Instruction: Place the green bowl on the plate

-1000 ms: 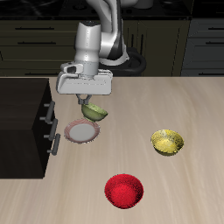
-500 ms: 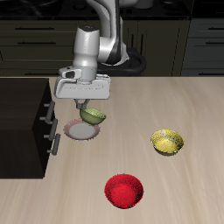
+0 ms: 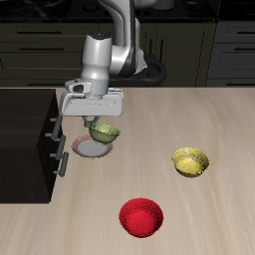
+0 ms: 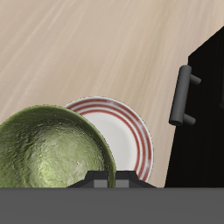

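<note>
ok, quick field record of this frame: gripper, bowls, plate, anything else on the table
gripper: gripper shut on the rim of the green bowl, carrying it tilted
green bowl position: over the plate, overlapping it in the wrist view; contact with the plate cannot be told
plate: flat on the table, beside the black cabinet
yellow bowl: yellow bowl on the table, apart from the plate
red bowl: red bowl nearest the table's front edge
task state: bowl not yet released
</note>
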Controlling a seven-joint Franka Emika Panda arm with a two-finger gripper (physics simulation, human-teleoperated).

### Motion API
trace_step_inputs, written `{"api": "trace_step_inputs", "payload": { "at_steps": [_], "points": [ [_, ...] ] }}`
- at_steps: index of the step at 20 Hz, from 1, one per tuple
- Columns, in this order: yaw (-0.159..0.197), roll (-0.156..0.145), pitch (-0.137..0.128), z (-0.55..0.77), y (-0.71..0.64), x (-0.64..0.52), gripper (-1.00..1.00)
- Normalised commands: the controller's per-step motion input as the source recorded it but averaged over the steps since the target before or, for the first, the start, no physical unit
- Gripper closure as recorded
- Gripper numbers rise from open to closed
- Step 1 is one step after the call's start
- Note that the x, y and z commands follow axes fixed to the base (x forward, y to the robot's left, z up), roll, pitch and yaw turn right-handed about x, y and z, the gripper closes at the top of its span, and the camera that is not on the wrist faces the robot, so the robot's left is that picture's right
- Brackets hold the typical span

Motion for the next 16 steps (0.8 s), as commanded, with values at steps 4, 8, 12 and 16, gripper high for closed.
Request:
{"api": "trace_step_inputs", "payload": {
  "at_steps": [4,8,12,16],
  "points": [
    [0.020,0.009,-0.013,0.09,0.02,-0.02,-1.00],
    [-0.011,-0.023,-0.009,0.11,-0.03,-0.03,-1.00],
    [-0.007,-0.003,-0.005,0.10,0.02,-0.02,-1.00],
    [-0.022,0.009,-0.003,0.15,0.01,-0.08,-1.00]
  ]
}}
